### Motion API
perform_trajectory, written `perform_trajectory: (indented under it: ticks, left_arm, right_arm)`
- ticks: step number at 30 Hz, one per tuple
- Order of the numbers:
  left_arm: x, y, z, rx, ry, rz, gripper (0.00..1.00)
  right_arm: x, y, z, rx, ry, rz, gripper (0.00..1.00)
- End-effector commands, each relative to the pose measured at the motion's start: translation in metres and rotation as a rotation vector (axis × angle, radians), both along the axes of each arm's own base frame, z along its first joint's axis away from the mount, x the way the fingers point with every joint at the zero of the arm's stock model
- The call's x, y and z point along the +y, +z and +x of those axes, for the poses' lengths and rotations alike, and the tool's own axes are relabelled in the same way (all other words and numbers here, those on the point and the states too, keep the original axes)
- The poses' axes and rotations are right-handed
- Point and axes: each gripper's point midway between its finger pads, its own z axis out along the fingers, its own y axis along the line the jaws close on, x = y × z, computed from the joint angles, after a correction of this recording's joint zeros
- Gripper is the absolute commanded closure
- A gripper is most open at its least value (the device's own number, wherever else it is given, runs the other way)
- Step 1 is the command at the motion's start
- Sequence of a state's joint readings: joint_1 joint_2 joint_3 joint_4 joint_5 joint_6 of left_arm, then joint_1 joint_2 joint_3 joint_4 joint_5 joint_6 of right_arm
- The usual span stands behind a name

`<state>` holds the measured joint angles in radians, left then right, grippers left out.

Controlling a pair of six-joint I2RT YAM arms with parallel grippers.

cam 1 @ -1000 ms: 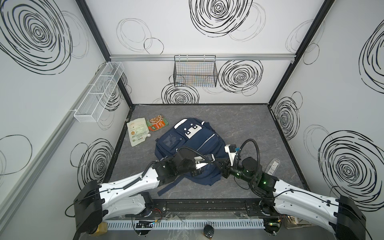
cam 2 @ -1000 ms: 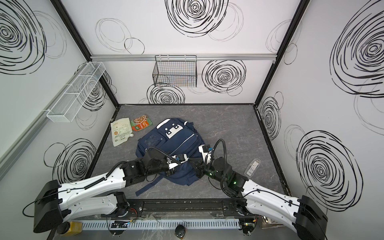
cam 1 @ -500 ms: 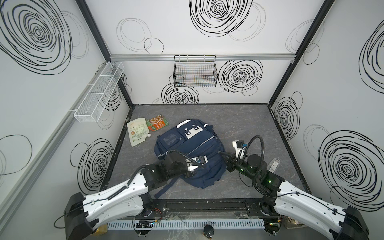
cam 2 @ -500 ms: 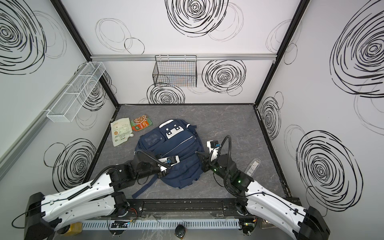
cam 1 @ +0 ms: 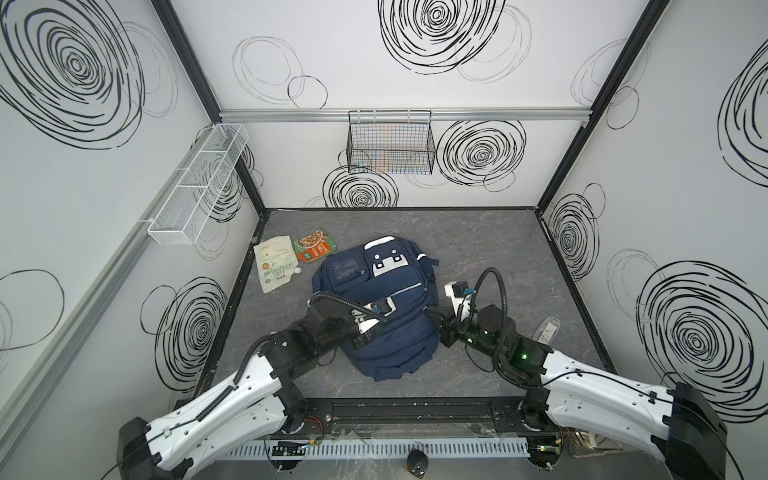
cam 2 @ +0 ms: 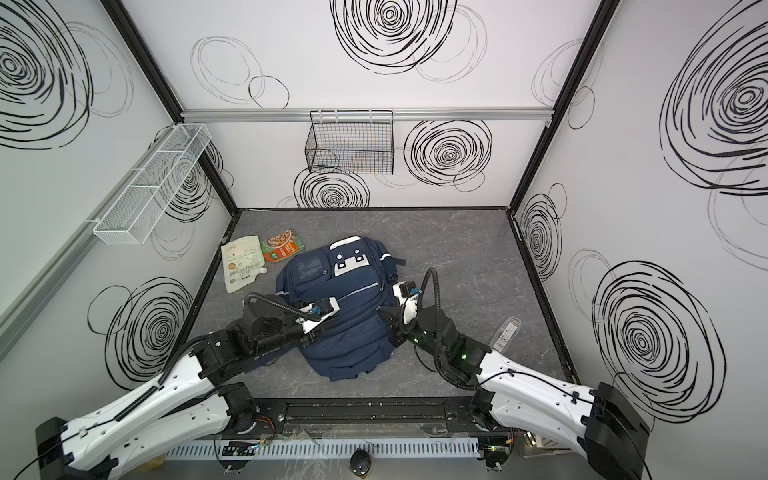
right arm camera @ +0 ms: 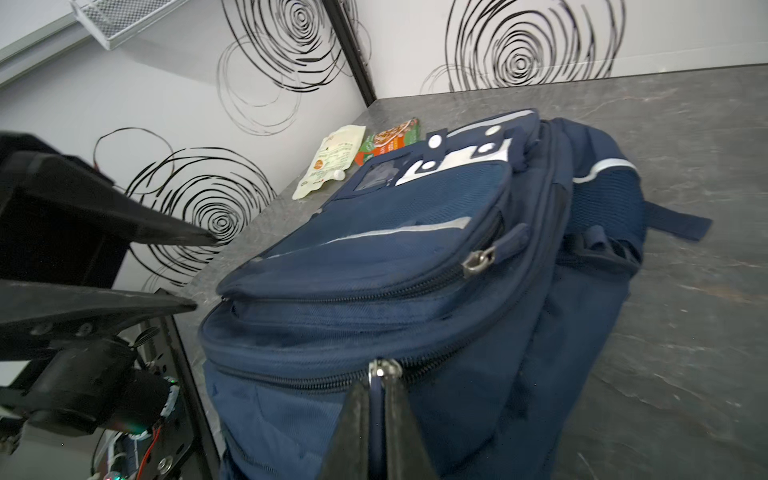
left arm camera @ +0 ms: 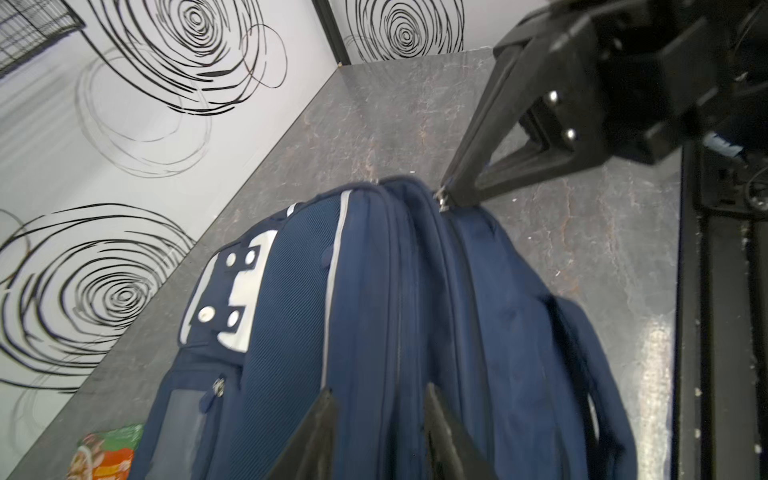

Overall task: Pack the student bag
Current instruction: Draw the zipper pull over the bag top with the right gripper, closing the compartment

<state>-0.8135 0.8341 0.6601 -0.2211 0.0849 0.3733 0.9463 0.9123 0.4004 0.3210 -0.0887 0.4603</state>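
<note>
The student bag (cam 1: 386,291) (cam 2: 345,286), a navy backpack with a white face patch, lies flat mid-table. My right gripper (right arm camera: 376,380) is shut on the blue zip pull (right arm camera: 379,399) of the main zip on the bag's right side. That gripper also shows in both top views (cam 1: 430,312) (cam 2: 382,312) and in the left wrist view (left arm camera: 453,195). My left gripper (left arm camera: 379,392) (right arm camera: 203,273) stands open at the bag's near left side (cam 1: 370,334), nothing between its fingers. The zips in view are closed.
A white spouted pouch (cam 1: 276,266) and an orange-green food packet (cam 1: 313,249) lie at the back left. A clear plastic item (cam 1: 548,328) lies near the right wall. A black wire basket (cam 1: 390,145) and a white mesh shelf (cam 1: 199,183) hang on the walls.
My left gripper was shut at the bag and has opened, drawing back to the left. The right gripper has stayed shut on the zip pull.
</note>
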Motion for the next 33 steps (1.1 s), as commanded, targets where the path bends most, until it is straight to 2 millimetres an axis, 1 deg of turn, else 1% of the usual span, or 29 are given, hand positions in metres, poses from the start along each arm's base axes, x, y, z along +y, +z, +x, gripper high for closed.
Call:
perform_trajectory:
  ticks: [1,3,5,9,10,12,14,15,17,18,19,20,21,22,23,24,27,29,31,33]
  left_arm:
    - [-0.026,0.024,-0.003,-0.020,-0.063,-0.092,0.53]
    - [-0.032,0.024,-0.004,-0.014,-0.078,-0.101,0.52]
    - [-0.033,0.020,0.000,-0.010,-0.071,-0.092,0.52]
    - [-0.030,0.003,0.007,-0.007,-0.055,-0.045,0.54]
    - [-0.029,-0.002,0.007,-0.003,-0.055,-0.039,0.56]
    - [-0.029,-0.010,0.005,0.008,-0.064,-0.025,0.58]
    - [-0.028,-0.015,0.005,0.016,-0.058,-0.019,0.61]
    - [-0.028,-0.015,0.005,0.014,-0.056,-0.020,0.62]
    - [-0.027,-0.014,0.006,0.005,-0.050,-0.025,0.71]
    - [-0.027,-0.012,0.006,-0.001,-0.050,-0.035,0.73]
    - [-0.026,-0.010,0.005,-0.005,-0.052,-0.044,0.73]
    - [-0.027,-0.009,0.004,-0.008,-0.057,-0.055,0.69]
    - [-0.027,-0.008,0.002,-0.012,-0.061,-0.065,0.59]
    - [-0.027,-0.007,0.001,-0.015,-0.070,-0.074,0.54]
    - [-0.028,-0.005,-0.002,-0.014,-0.083,-0.082,0.52]
    - [-0.029,-0.002,-0.005,-0.015,-0.098,-0.091,0.51]
    - [-0.032,0.010,-0.013,-0.016,-0.136,-0.151,0.55]
    - [-0.033,0.012,-0.017,-0.011,-0.143,-0.189,0.53]
    - [-0.030,0.006,-0.010,0.003,-0.094,-0.184,0.49]
    - [-0.027,-0.009,-0.003,0.033,-0.055,-0.120,0.45]
  right_arm:
    - [0.017,0.058,0.002,-0.089,0.003,0.176,1.00]
    - [0.022,0.059,0.000,-0.088,0.007,0.179,1.00]
    - [0.026,0.060,-0.002,-0.089,0.019,0.182,1.00]
    - [0.032,0.066,-0.008,-0.112,0.056,0.186,1.00]
    - [0.032,0.067,-0.008,-0.119,0.059,0.186,1.00]
    - [0.030,0.066,-0.007,-0.122,0.049,0.179,1.00]
    - [0.030,0.065,-0.008,-0.136,0.054,0.169,1.00]
    - [0.030,0.065,-0.008,-0.139,0.058,0.166,1.00]
    - [0.029,0.064,-0.008,-0.135,0.055,0.162,1.00]
    - [0.029,0.064,-0.008,-0.134,0.054,0.163,1.00]
    - [0.028,0.064,-0.008,-0.136,0.053,0.166,1.00]
    - [0.027,0.064,-0.008,-0.138,0.050,0.168,1.00]
    - [0.027,0.064,-0.008,-0.142,0.048,0.171,1.00]
    - [0.026,0.065,-0.008,-0.143,0.046,0.170,1.00]
    - [0.027,0.065,-0.008,-0.144,0.047,0.168,1.00]
    - [0.027,0.065,-0.008,-0.142,0.048,0.162,1.00]
    - [0.028,0.061,-0.006,-0.131,0.046,0.146,1.00]
    - [0.028,0.059,-0.005,-0.127,0.040,0.148,1.00]
    - [0.029,0.061,-0.006,-0.124,0.043,0.163,1.00]
    - [0.030,0.066,-0.008,-0.122,0.047,0.185,1.00]
